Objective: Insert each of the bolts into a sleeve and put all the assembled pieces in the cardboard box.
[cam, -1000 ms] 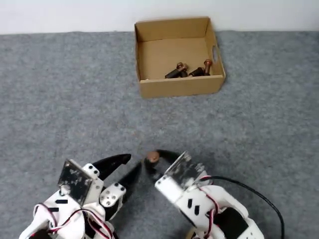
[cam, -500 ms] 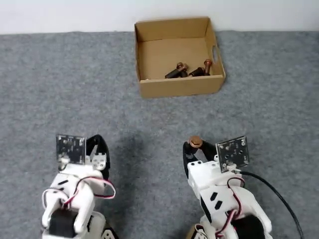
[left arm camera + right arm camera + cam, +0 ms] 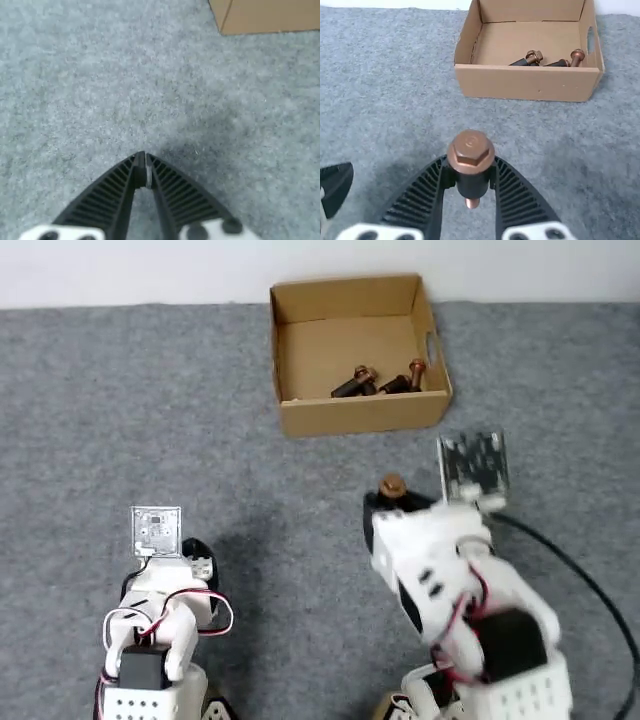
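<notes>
Now my right gripper (image 3: pixel 470 172) is clamped on the black sleeve (image 3: pixel 470 184), its copper bolt (image 3: pixel 470 150) standing upright and head up, and the cardboard box (image 3: pixel 527 83) lies straight ahead, nearer this arm than my left gripper (image 3: pixel 142 162), which is pinched closed on nothing.

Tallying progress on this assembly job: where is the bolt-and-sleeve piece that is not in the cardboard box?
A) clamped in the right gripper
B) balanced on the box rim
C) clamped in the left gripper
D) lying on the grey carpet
A: the right wrist view shows the right gripper shut on the copper-headed bolt-and-sleeve piece, short of the cardboard box, while the left gripper is shut on nothing.
</notes>
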